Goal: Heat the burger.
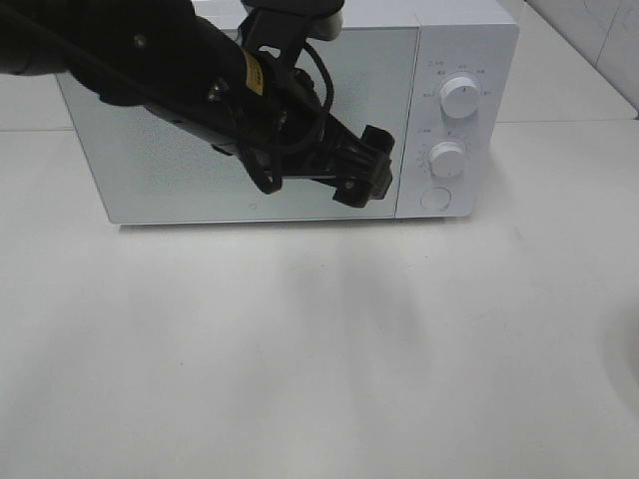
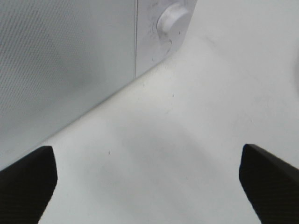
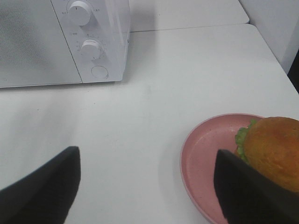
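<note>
The burger (image 3: 275,149), with a golden-brown bun and a green lettuce edge, sits on a pink plate (image 3: 205,154) in the right wrist view. My right gripper (image 3: 147,156) hangs open above the table, and one finger (image 3: 247,196) covers part of the burger and plate. The white microwave (image 1: 150,150) stands at the back with its door closed. My left gripper (image 1: 369,165) is just in front of the door's right edge, beside the control panel. In the left wrist view the left gripper (image 2: 147,154) is open wide with only bare table between its fingers.
The microwave's panel carries two white knobs (image 1: 459,97) (image 1: 446,158) and a round button (image 1: 434,198). White tabletop (image 1: 300,349) stretches in front of the microwave. A wall runs along the back right.
</note>
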